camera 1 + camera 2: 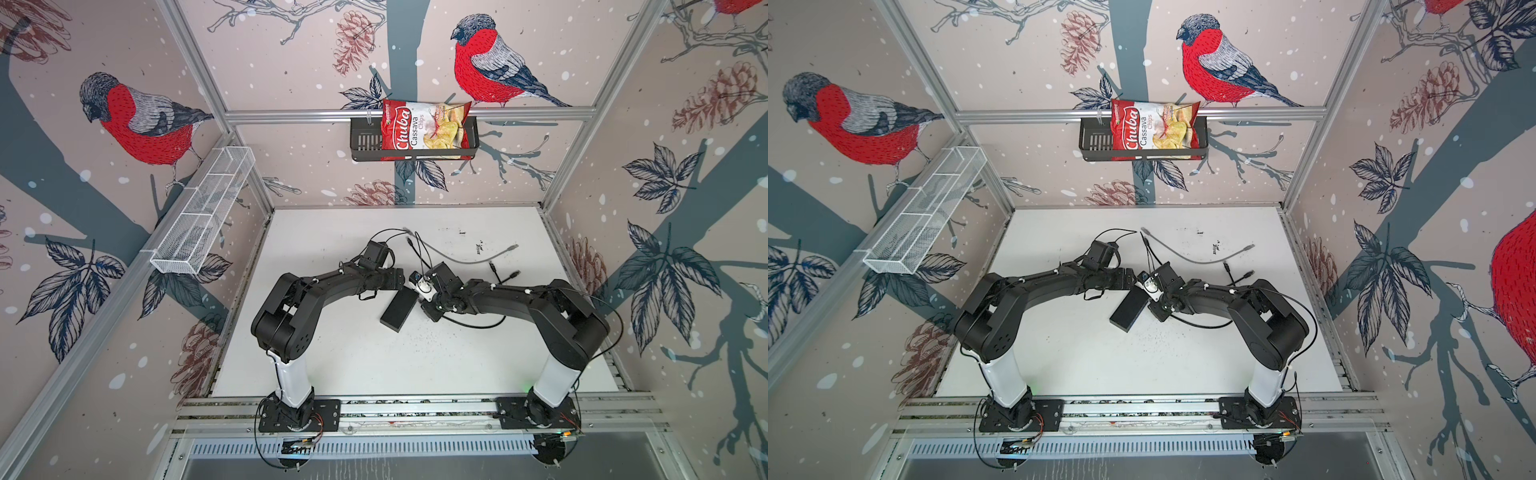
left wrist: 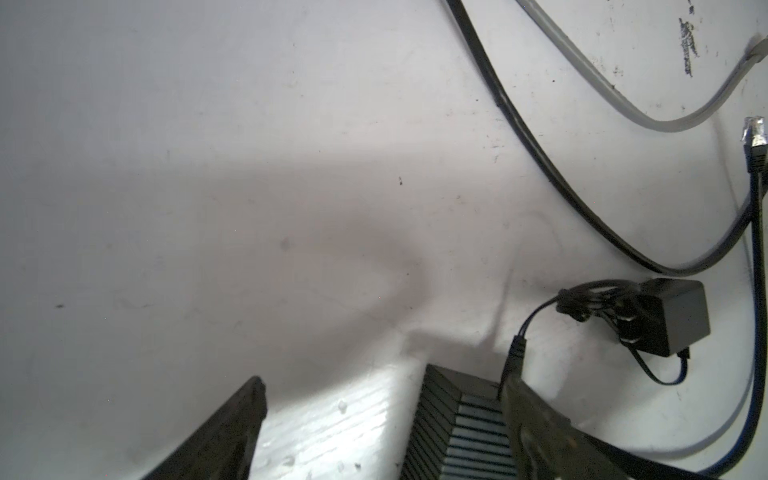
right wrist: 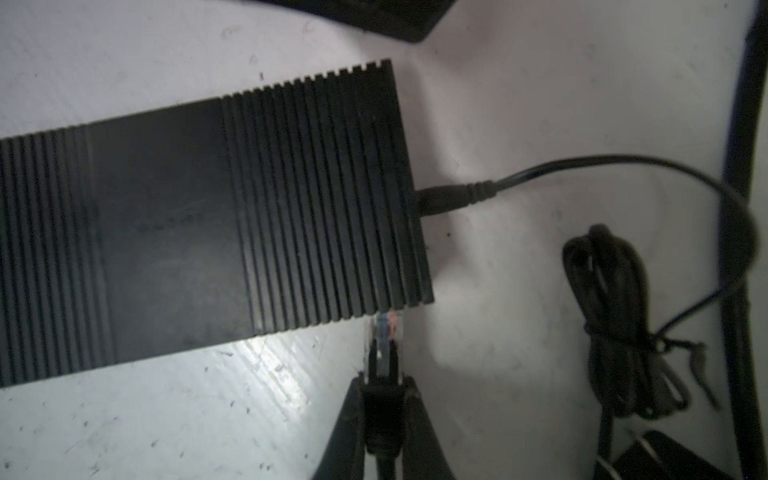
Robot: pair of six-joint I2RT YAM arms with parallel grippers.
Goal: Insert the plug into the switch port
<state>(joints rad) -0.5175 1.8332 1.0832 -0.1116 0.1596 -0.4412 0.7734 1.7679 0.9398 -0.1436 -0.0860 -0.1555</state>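
Note:
The switch is a flat ribbed black box lying slantwise on the white table between both arms. In the right wrist view my right gripper is shut on the black boot of a clear plug. The plug's tip meets the switch's near long edge close to a corner. The switch port is hidden under that edge. My left gripper is open. One corner of the switch lies between its jaws, against one finger. In both top views the two grippers nearly meet at the switch's far end.
A barrel power lead sits in the switch's short end and runs to a small black adapter with a coiled cord. A grey cable and black cables lie behind the arms. Wall baskets hang high, one holding a chips bag.

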